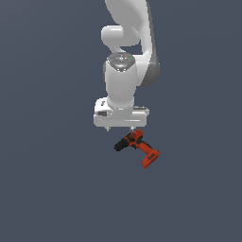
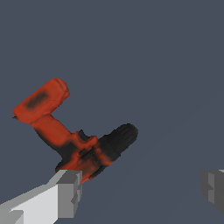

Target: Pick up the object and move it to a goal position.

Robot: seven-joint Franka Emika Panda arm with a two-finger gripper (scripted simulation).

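Wrist view: claw point(image 2: 140, 190) spread wide — one finger point(image 2: 65, 192) overlapping the drill's rear end in view
Drill axis: slanted, off toward that finger — not centred

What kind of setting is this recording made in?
Most likely a bare simulated test scene, not a real room: a flat, featureless grey-blue ground, a smoothly rendered white arm, and one blocky, low-detail toy drill below its gripper.

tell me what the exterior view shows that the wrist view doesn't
Only the exterior view shows the white arm and the whole gripper above the drill. Only the wrist view gives a close-up of the two fingertips spread wide, one beside the drill's body, the other well clear. Both show the red-orange drill with its black chuck and blocky base.
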